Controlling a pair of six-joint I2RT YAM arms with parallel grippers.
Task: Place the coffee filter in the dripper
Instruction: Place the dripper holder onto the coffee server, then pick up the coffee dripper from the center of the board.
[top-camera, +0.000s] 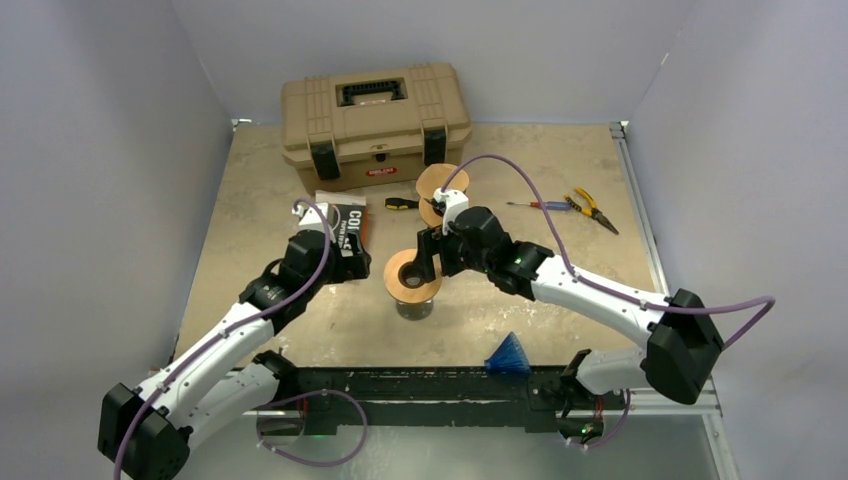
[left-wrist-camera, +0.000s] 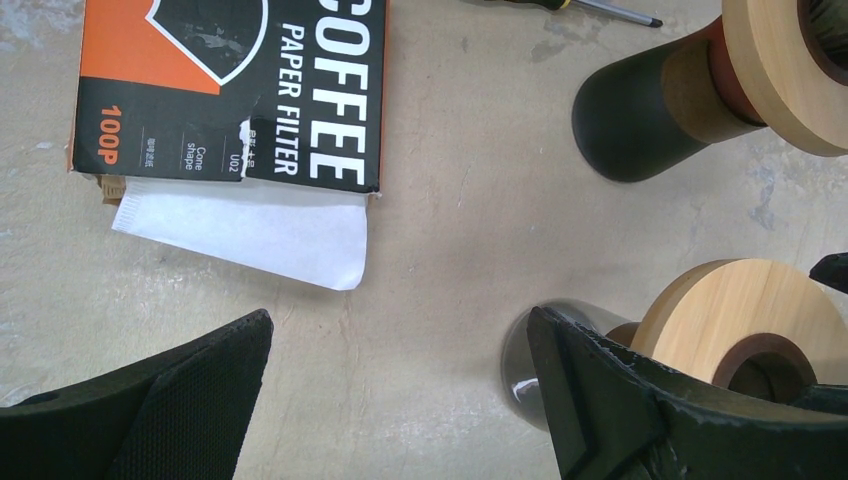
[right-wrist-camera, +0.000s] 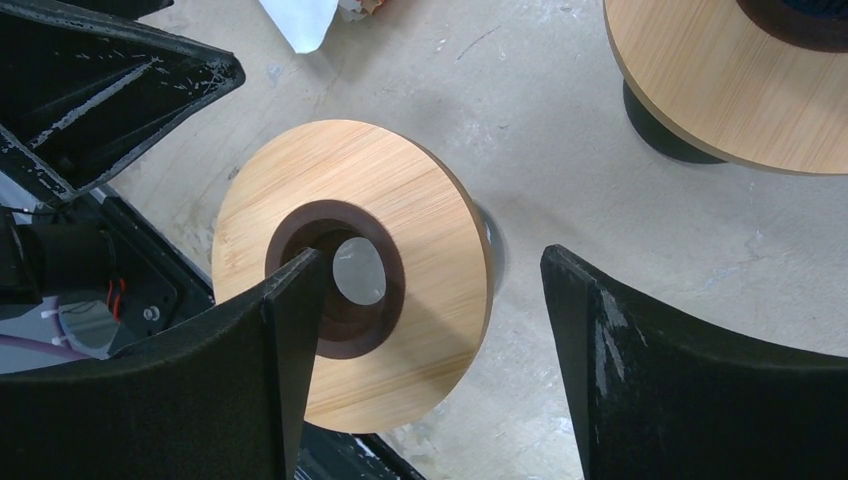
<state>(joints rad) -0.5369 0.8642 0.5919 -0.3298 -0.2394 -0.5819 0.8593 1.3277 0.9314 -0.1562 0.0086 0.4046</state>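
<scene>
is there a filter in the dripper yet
No, the dripper is bare inside, and a white filter pokes out of its box.

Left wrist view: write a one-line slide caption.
Open left gripper hovers near the coffee filter box, one white filter protruding.

Left arm (top-camera: 215, 345): white shells on the links, black joint housings, a bulky black block at its near-left end.
Right arm (top-camera: 600, 295): the same white shells and black joints, with a large black housing at the far right.
Cables: a purple cable (top-camera: 318, 245) runs along the left arm, and a second purple cable (top-camera: 520, 170) arcs above the right one.
Left gripper (left-wrist-camera: 400, 320): black wedge-shaped fingers (left-wrist-camera: 190, 400) with a finely textured face.
Right gripper (right-wrist-camera: 430, 258): black wedge fingers (right-wrist-camera: 660, 370), scuffed with pale scratches and chipped edges.
Wrist mount (top-camera: 452, 203): a small white piece.
Housing (right-wrist-camera: 110, 300): black, with one silver screw head, thin red wires and a white tie.
</scene>
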